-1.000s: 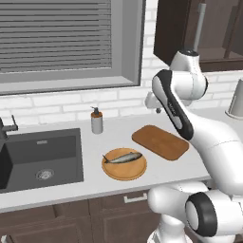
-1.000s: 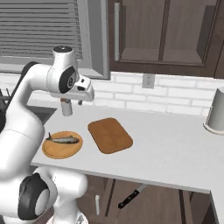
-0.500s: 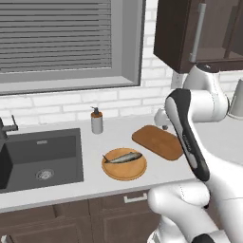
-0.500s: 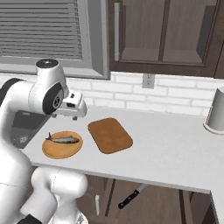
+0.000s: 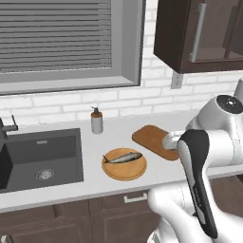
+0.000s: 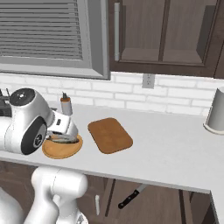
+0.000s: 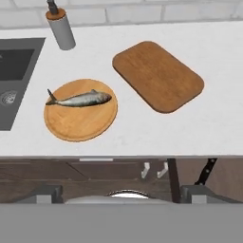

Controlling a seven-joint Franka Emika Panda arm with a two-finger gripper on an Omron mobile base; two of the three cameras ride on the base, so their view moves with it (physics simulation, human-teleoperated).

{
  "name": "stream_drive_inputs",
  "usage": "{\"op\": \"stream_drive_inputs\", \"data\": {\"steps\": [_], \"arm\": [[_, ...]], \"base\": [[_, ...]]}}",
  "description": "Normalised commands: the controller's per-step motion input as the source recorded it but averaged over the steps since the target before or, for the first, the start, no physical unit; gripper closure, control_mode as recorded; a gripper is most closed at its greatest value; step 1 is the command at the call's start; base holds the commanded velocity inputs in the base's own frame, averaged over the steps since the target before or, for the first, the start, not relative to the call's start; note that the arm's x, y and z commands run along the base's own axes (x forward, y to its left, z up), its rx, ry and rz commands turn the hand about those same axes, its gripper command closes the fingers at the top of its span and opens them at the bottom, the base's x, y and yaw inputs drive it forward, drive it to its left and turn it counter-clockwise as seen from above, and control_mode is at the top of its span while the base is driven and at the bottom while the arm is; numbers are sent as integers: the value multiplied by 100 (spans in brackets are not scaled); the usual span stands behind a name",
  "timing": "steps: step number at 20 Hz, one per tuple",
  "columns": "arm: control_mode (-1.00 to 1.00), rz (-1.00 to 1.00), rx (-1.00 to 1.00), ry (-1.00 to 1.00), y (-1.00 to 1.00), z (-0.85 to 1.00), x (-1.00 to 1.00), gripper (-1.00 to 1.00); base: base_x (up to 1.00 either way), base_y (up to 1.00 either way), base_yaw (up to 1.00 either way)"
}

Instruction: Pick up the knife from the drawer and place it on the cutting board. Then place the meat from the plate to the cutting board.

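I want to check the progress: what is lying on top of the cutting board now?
Nothing lies on the cutting board; its whole wooden top shows bare. The fish is on the plate, and the knife sits below the counter edge.

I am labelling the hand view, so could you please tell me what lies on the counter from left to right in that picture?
Sink → soap dispenser → plate carrying the fish → cutting board.
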Motion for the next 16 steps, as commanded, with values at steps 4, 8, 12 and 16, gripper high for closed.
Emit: {"op": "stream_drive_inputs", "data": {"steps": [4, 8, 12, 16], "arm": [[100, 0, 0, 0, 0, 0, 0, -100], [100, 0, 0, 0, 0, 0, 0, -100], [100, 0, 0, 0, 0, 0, 0, -100], [100, 0, 0, 0, 0, 0, 0, -100]], "base": [[8, 57, -24], [16, 7, -40], [8, -12, -49], [17, 0, -56]]}}
